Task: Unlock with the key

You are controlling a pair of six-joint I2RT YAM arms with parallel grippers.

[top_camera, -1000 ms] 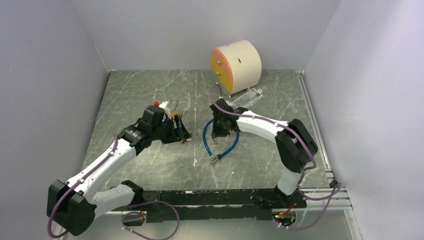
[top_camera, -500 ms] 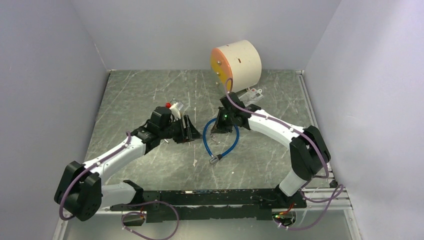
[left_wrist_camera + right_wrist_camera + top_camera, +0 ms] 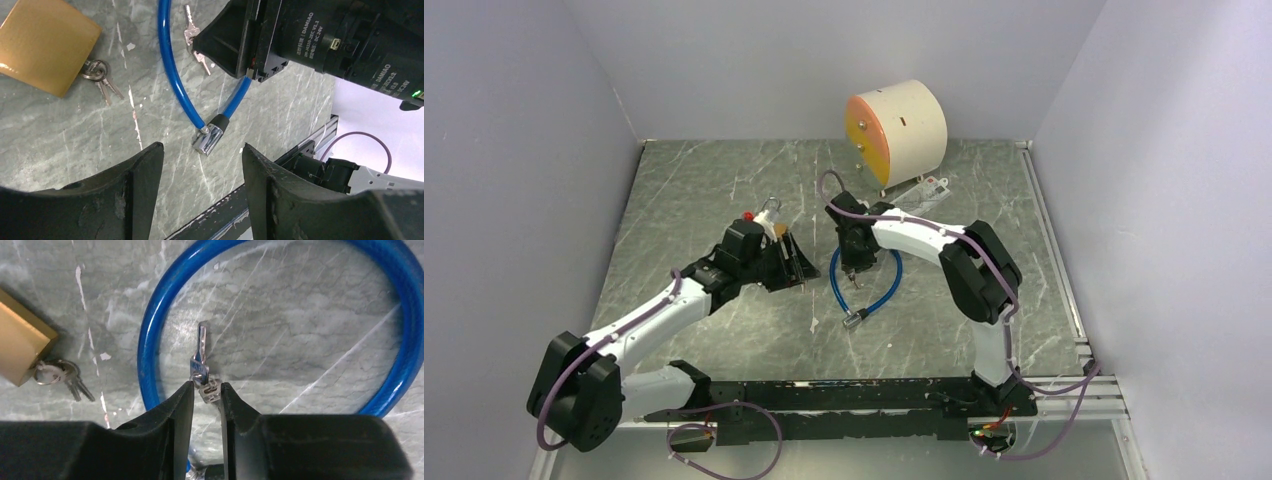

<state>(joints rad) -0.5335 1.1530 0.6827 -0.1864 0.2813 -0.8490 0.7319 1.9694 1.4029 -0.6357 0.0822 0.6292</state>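
Note:
A blue cable lock [image 3: 869, 290] lies in a loop mid-table, its silver lock barrel [image 3: 854, 318] at the near end. My right gripper [image 3: 855, 268] points down inside the loop and is slightly open at the head of a small silver key [image 3: 201, 347], whose blade lies flat on the table. In the right wrist view the blue cable [image 3: 150, 335] curves around the key. My left gripper [image 3: 790, 262] is open and empty, just left of the loop. In the left wrist view the lock barrel [image 3: 209, 140] lies beyond my left gripper [image 3: 202, 148].
A brass padlock [image 3: 777, 230] with its own keys [image 3: 100, 80] lies beside the left gripper. A cream cylinder with an orange face [image 3: 896, 125] stands at the back, a white tag [image 3: 924, 190] in front of it. Walls enclose three sides.
The right gripper has shifted left and turned over the inside of the cable loop, down onto the key. The left gripper has swung a little, staying open beside the padlock.

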